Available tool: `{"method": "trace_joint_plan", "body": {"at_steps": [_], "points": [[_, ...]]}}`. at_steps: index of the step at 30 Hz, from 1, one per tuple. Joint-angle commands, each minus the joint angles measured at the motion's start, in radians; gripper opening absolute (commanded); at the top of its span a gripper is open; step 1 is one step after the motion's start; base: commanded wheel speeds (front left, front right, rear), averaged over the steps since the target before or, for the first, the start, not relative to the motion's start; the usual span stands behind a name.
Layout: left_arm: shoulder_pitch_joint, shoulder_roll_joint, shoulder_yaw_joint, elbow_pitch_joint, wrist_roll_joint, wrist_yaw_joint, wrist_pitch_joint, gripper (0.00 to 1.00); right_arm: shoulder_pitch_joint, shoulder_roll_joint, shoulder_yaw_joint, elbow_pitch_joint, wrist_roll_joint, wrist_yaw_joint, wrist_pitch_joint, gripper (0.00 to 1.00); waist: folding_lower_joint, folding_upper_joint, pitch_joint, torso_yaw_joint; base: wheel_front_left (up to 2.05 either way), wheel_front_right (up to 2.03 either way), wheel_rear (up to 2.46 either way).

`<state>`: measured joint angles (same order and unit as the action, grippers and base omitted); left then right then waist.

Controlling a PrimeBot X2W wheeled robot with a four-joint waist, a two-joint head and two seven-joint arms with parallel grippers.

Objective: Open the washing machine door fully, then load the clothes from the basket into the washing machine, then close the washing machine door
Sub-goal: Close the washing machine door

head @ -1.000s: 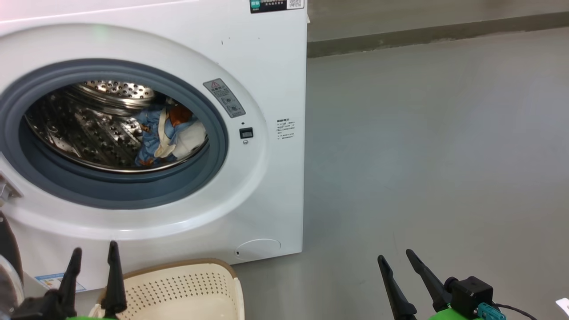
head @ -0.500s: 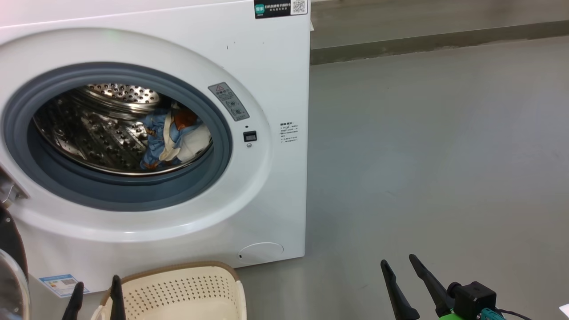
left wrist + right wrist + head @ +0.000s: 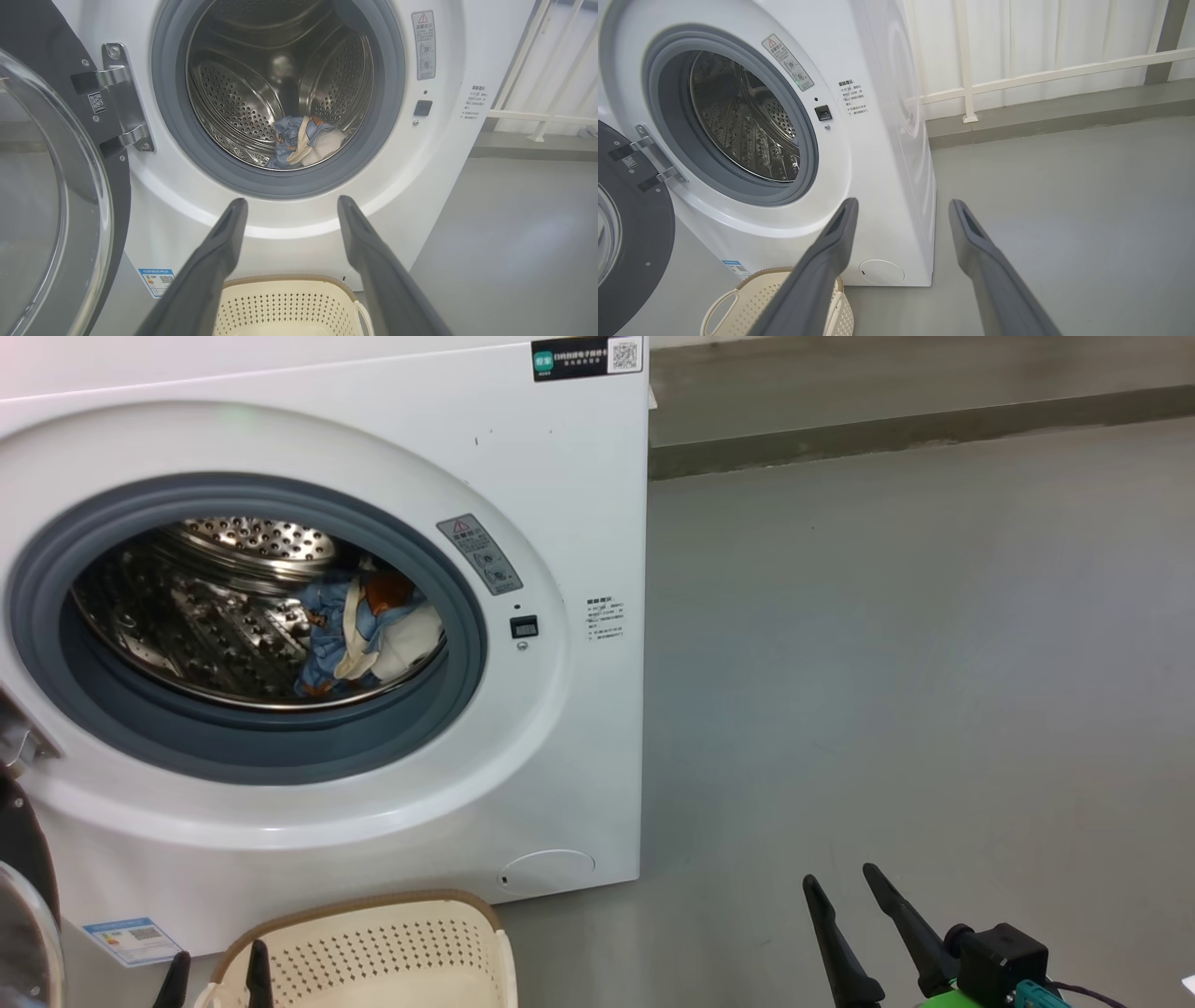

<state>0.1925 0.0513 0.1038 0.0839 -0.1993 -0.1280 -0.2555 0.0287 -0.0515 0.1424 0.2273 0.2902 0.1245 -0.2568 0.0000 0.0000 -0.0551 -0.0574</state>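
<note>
White boxy front-loading washing machine (image 3: 560,476): mouth uncovered.
Round glossy black, glass-bowled door (image 3: 51,196): swung wide off machine's left edge, hinged there, so closing sweep runs left to right across machine's front.
Cream perforated plastic basket (image 3: 373,943): just before machine's base, visible part bare.
Light blue printed clothes (image 3: 369,625): inside machine's drum (image 3: 215,607).
Nearer door, likely the closer: left gripper (image 3: 290,200), fingers spread wide, empty.
Off machine's right corner: right gripper (image 3: 903,201), spread wide, empty.

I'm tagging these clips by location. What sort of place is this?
Probably a laundry corner in a bare room, perhaps a test space: a white front-loading washing machine stands on a plain grey floor, a perforated basket sits before it, and a white railing runs behind it.
</note>
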Motion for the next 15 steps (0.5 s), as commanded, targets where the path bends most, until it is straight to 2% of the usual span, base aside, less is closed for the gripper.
{"method": "trace_joint_plan", "body": {"at_steps": [1, 15], "points": [[-0.013, 0.006, 0.033, -0.025, 0.011, -0.003, -0.006, 1.00, -0.017, 0.001, 0.018, -0.028, -0.012, 0.006, -0.005, 1.00, 0.0000, 0.0000, -0.001, 0.001, 0.00, 0.00, 0.00], [-0.002, 0.002, 0.021, -0.024, 0.024, -0.003, -0.006, 1.00, -0.021, 0.001, 0.013, -0.037, -0.020, 0.006, -0.005, 1.00, 0.0000, 0.0000, -0.012, 0.009, 0.00, 0.00, 0.00]]}}
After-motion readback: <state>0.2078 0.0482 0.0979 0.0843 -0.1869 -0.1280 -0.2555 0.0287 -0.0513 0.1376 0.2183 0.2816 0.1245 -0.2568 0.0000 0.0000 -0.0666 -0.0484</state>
